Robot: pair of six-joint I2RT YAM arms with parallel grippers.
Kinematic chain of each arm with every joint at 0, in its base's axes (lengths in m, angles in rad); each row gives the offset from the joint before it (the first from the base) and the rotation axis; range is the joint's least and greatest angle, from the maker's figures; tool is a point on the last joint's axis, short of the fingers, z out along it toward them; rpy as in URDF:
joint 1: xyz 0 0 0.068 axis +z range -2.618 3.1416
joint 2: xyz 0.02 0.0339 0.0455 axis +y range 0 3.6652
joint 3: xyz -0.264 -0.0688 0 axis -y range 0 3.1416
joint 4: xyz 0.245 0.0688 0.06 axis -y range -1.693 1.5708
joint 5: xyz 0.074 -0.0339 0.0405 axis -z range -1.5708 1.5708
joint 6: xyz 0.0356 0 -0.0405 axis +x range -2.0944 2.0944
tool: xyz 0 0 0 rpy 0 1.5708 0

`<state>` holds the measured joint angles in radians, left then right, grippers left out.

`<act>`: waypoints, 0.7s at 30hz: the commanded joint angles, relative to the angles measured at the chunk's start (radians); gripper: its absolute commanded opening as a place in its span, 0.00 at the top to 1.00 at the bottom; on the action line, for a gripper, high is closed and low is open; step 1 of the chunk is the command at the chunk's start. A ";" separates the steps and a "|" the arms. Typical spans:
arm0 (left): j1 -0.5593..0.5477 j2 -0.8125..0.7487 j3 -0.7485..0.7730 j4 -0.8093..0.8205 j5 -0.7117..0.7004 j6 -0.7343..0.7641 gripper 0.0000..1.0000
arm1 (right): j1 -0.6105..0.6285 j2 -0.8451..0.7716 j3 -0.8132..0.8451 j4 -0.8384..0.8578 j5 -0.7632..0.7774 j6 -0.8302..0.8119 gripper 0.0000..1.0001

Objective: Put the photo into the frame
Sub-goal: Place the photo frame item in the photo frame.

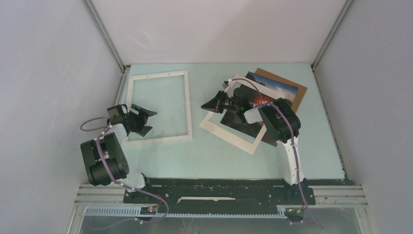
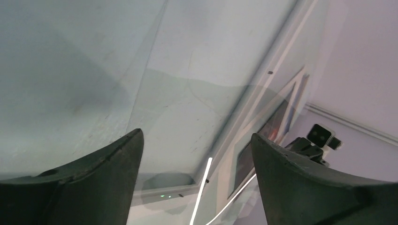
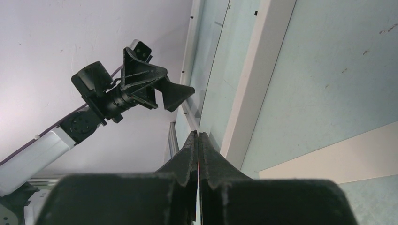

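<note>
The white frame [image 1: 187, 105] lies flat at the left of the table, seen as a white rail [image 3: 253, 84] in the right wrist view. My left gripper [image 1: 152, 122] hovers open over the frame's near-left part, with nothing between its fingers [image 2: 196, 134]. The photo [image 1: 234, 134], a dark landscape with a separate white mat askew on top, lies tilted right of the frame. My right gripper [image 1: 204, 105] is shut at the mat's left edge, fingers pressed together [image 3: 198, 136]. I cannot tell whether it pinches anything. The right arm hides the photo's middle.
A brown backing board [image 1: 294, 90] sticks out from under the photo at the back right. A strip of bare table [image 1: 197, 87] separates frame and photo. Walls enclose the table on three sides. The arm bases sit on a black rail [image 1: 219, 187] at the near edge.
</note>
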<state>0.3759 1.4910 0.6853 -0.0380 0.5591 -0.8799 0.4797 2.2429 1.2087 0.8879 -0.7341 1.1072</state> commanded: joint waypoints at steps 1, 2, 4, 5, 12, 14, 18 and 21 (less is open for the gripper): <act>0.007 -0.129 0.014 -0.132 -0.162 0.111 0.04 | 0.010 0.006 -0.006 0.038 0.002 0.003 1.00; 0.004 -0.146 0.034 -0.195 -0.241 0.161 0.01 | 0.010 0.005 -0.008 0.038 0.004 0.000 1.00; 0.002 -0.131 0.072 -0.273 -0.296 0.220 0.00 | 0.010 0.005 -0.009 0.037 0.005 -0.002 1.00; 0.002 -0.108 0.086 -0.293 -0.288 0.232 0.00 | 0.010 0.005 -0.008 0.039 0.005 0.000 1.00; -0.073 0.067 0.143 -0.331 -0.202 0.288 0.00 | 0.011 0.004 -0.009 0.044 0.005 0.001 1.00; -0.082 0.082 0.149 -0.330 -0.177 0.292 0.01 | 0.008 0.002 -0.009 0.038 0.004 -0.003 1.00; -0.079 0.068 0.180 -0.337 -0.135 0.314 0.02 | 0.010 0.001 -0.009 0.035 0.005 -0.005 1.00; -0.055 0.032 0.183 -0.324 -0.078 0.304 0.04 | 0.012 0.003 -0.009 0.035 0.004 -0.005 1.00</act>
<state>0.2996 1.5597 0.8169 -0.3496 0.4057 -0.6079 0.4797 2.2429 1.2026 0.8879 -0.7330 1.1069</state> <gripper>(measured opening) 0.978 0.007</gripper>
